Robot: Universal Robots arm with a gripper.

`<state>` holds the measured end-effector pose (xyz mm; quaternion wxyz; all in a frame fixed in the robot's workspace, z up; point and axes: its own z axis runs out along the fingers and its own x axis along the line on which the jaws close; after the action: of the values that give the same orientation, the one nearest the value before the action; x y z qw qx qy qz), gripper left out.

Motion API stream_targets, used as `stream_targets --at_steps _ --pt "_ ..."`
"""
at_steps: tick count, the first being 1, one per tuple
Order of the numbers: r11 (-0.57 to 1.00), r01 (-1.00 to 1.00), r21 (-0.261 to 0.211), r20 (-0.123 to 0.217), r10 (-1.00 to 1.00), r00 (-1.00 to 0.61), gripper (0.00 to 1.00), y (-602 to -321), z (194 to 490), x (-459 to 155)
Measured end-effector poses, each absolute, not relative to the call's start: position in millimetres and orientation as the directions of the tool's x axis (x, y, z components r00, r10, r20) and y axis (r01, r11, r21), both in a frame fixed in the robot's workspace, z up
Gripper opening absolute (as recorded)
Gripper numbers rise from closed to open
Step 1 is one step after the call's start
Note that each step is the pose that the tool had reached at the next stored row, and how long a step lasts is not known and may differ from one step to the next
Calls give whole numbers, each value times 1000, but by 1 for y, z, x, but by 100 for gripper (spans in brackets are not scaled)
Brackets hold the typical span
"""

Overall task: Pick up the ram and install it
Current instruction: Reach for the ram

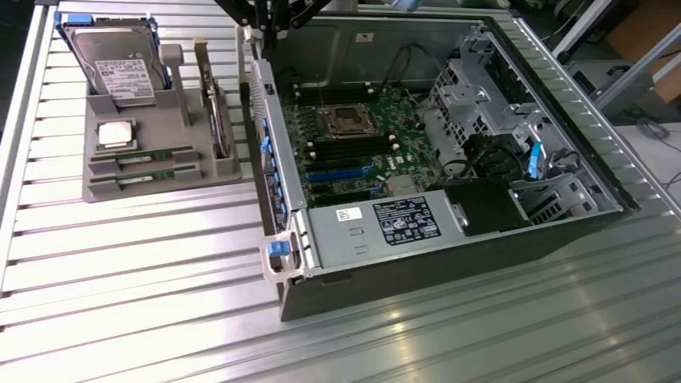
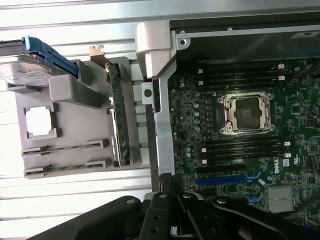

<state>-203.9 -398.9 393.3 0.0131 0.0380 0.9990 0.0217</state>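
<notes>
Two ram sticks (image 1: 143, 154) lie edge-up in the front slots of a grey holder (image 1: 159, 128) on the exterior view's left; in the wrist view the ram (image 2: 62, 148) shows as thin green strips. My gripper (image 1: 264, 24) hangs high above the side wall of the open computer case (image 1: 271, 159), between holder and motherboard. The gripper (image 2: 169, 182) is shut with nothing in it. Black empty memory slots (image 2: 245, 147) run beside the processor socket (image 2: 247, 114) on the motherboard (image 1: 356, 144).
The holder also carries a hard drive (image 1: 117, 68), a square silver processor (image 1: 115, 134) and an upright card (image 1: 218, 120). A power supply (image 1: 383, 227) and drive cages (image 1: 479, 96) sit in the case. Everything rests on a slatted metal table (image 1: 127, 263).
</notes>
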Motion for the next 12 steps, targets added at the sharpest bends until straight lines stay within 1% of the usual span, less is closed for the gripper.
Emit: stream_targets --at_steps 12 --pt "996 75 44 -24 76 -997 11 -399 393 -213"
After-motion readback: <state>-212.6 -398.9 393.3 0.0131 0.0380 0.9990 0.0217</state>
